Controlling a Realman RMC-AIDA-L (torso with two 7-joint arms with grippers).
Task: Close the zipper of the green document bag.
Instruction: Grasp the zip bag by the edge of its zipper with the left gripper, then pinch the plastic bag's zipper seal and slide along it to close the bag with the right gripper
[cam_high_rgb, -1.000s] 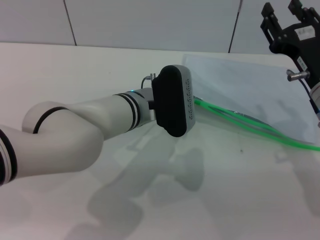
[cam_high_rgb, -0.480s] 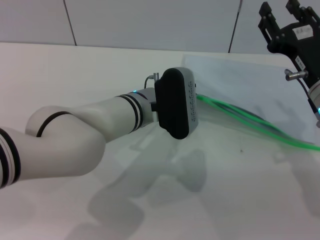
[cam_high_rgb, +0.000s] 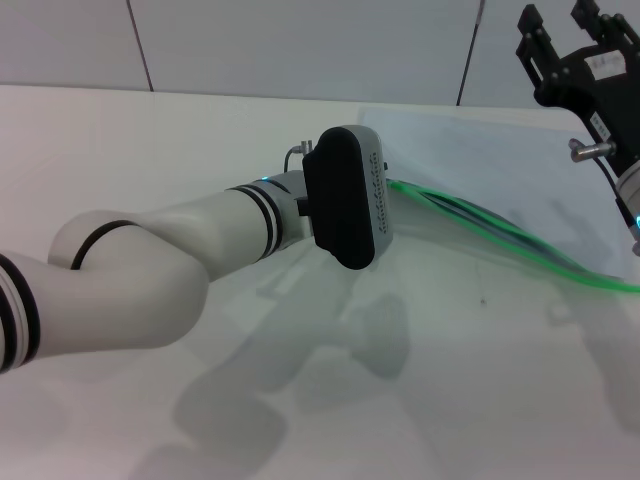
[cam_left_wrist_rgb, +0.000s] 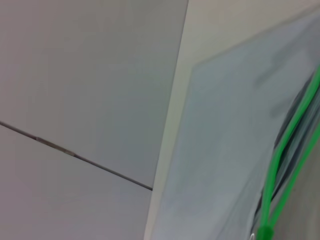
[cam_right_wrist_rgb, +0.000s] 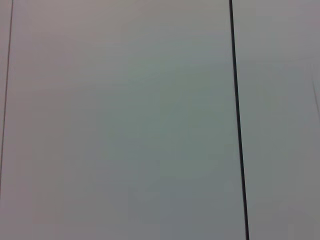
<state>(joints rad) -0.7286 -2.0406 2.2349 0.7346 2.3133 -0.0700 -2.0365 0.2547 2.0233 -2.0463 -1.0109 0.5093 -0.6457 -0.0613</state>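
The left arm (cam_high_rgb: 150, 255) reaches in from the left edge of the head view, white with black rings, lying low across the white table (cam_high_rgb: 460, 400). Its wrist ends in a dark oval housing (cam_high_rgb: 345, 198) with a grey face, turned toward the bag. The left gripper itself sits behind that housing, at the near corner of the bag, and whether its claw is open or closed cannot be told from any view.

Just right of the housing the zipper (cam_high_rgb: 490, 240) begins. It runs as a thin bright green line along the bag's near long edge, toward the right border of the view. Along much of its length the line shows as two green strands with a dark gap between them, so the zip looks unclosed there. In the left wrist view the two strands (cam_left_wrist_rgb: 287, 145) meet at a small green lump (cam_left_wrist_rgb: 265, 232) at the picture's edge, possibly the slider, though it is too blurred to be sure.

The bag (cam_high_rgb: 480, 170) lies flat on the table's far right part, pale grey-blue and translucent, close to the back wall (cam_high_rgb: 300, 45).

At the upper right the right gripper (cam_high_rgb: 565, 22) hangs raised above the bag's far end, black, its fingers spread apart and holding nothing. Its wrist view shows only wall panels.
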